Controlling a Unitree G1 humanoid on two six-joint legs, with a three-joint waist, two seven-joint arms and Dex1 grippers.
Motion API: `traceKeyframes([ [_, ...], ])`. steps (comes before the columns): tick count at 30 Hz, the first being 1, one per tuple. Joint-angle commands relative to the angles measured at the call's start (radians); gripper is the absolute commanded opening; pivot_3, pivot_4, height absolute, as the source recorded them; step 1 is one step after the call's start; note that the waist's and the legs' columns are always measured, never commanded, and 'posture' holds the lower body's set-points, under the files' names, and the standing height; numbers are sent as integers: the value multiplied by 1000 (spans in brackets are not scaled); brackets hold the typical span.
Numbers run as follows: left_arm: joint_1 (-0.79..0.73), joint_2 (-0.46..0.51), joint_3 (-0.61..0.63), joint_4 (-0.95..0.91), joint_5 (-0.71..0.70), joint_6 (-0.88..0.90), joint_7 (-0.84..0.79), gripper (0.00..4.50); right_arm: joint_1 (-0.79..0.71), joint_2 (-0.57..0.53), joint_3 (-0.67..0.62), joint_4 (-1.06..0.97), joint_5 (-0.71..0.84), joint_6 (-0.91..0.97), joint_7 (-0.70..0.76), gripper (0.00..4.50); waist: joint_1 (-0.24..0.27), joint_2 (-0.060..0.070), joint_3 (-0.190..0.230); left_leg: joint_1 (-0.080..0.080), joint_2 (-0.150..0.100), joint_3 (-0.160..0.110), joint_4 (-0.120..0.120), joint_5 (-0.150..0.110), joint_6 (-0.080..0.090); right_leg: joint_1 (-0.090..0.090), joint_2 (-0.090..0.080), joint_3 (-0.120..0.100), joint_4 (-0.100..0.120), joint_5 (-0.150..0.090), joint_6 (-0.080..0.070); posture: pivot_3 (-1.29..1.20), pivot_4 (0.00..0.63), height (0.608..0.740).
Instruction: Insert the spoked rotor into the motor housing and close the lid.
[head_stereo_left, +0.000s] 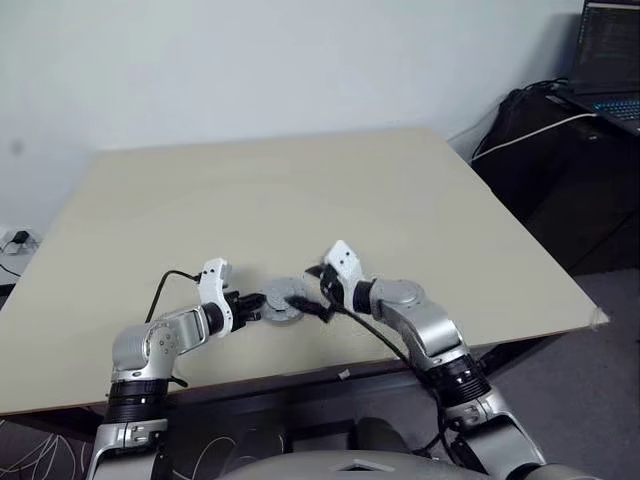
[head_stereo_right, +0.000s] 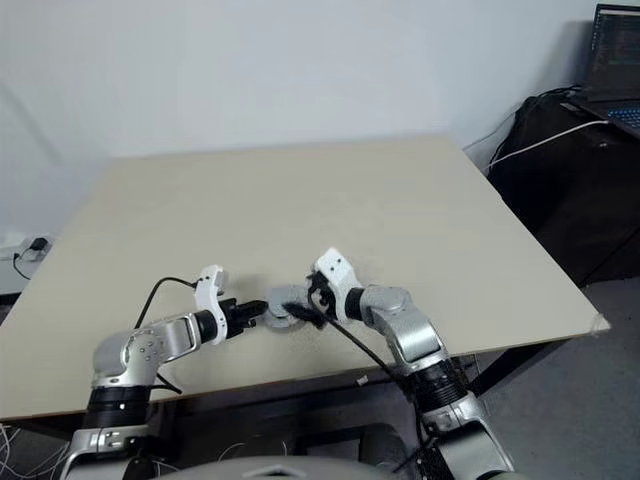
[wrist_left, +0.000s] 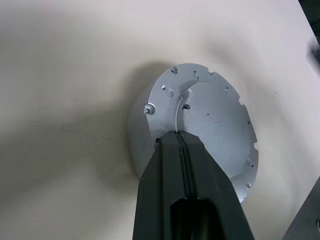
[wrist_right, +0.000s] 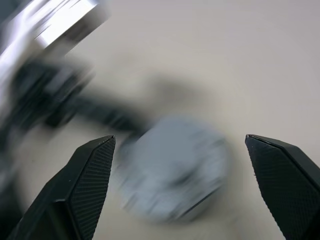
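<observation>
1. The left gripper (wrist_left: 182, 145) has its black fingers (wrist_left: 165, 170) pressed together, their tips against the edge of the motor housing (wrist_left: 210, 125).
2. The right gripper (wrist_right: 177, 142) has its fingers (wrist_right: 82, 185) spread wide, with the housing seen between them and nothing pinched.
3. The left wrist view gives the sharpest look at the housing: a flat, round, silver-grey metal disc with small holes, notches along its rim and a curved ridge across its face, lid side up.
4. The right wrist view shows the same disc blurred, with the left arm reaching in beside it.
5. The head views place the housing on the beige desk (head_stereo_left: 300, 190) near its front edge, between the two grippers.
6. Beyond the desk's right corner, a laptop (head_stereo_left: 608, 60) sits on dark furniture.
</observation>
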Motion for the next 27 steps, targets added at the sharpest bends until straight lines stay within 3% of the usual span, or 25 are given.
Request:
traceKeyframes([
  [1,3,-9,-46,15,4,20,-20,0,-36,27,-110,10,53,139,-106,4462,4,0,0,0,0,0,0,0,0,0,0,0,0,0,0,0,0,740],
  [7,6,-6,-44,11,10,18,-28,0,-32,75,-181,18,147,369,-160,4462,7,1,0,-2,-2,0,-1,0,4,-2,-1,0,-1,2,-7,0,0,740],
  [13,13,-6,-41,2,11,18,-29,0,-43,115,-246,67,230,512,-172,4462,6,1,0,-2,-2,0,-1,-1,3,-2,-1,0,-1,-1,-2,0,0,740],
  [27,21,-3,-37,-11,8,19,-32,0,-111,153,-351,241,284,475,-231,4462,-5,1,0,-1,-2,0,-1,-1,3,-2,-1,0,-1,-1,-2,0,0,740],
])
